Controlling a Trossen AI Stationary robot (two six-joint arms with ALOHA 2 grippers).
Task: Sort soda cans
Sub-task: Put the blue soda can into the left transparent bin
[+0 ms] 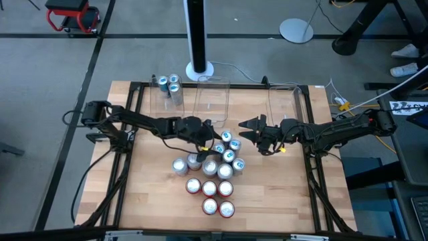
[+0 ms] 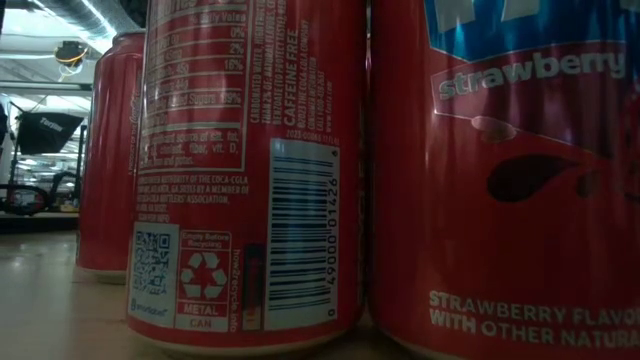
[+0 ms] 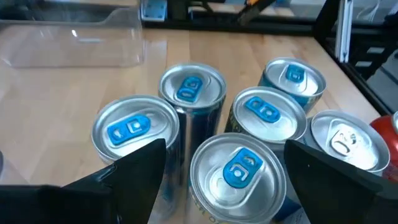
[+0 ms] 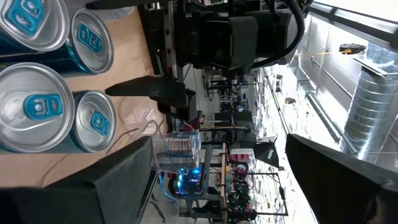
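High view: I'm seeing left hand (image 1: pixel 208 137) gaping over the soda cans (image 1: pixel 210 175); right hand (image 1: pixel 249 127) hovering beside them, gaping too.

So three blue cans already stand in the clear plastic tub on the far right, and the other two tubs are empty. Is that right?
Not quite: the three teal-blue soda cans stand in the leftmost clear plastic tub, not the far right one. The middle tub and right tub look empty, as you said. The high view shows this.

Three clear tubs (image 1: pixel 212 100), three cans inside one (image 1: pixel 168 86), about thirteen cans clustered on the table (image 1: pixel 210 169).
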